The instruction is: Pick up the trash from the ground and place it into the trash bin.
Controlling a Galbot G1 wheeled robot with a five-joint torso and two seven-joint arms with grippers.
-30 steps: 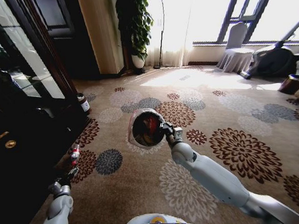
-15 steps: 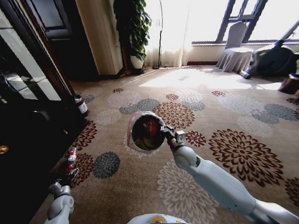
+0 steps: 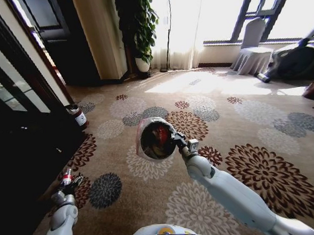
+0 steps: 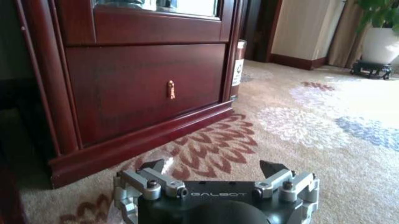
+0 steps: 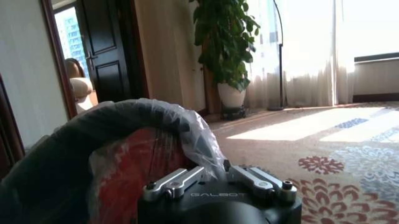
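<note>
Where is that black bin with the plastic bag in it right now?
The trash bin is off the floor at the centre of the head view, held by its rim in the right gripper, above the flowered carpet.

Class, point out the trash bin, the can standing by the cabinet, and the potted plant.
trash bin (image 3: pixel 140 130), head view, lined rim.
can (image 3: pixel 79 116), head view, side label.
potted plant (image 3: pixel 139 22), head view, leaves.

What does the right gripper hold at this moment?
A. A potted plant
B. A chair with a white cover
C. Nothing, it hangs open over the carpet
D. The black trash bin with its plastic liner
D. The right gripper is clamped on the rim of the trash bin, which is lifted off the carpet and tipped so its mouth faces the head camera, with the plastic liner visible around the rim.
</note>
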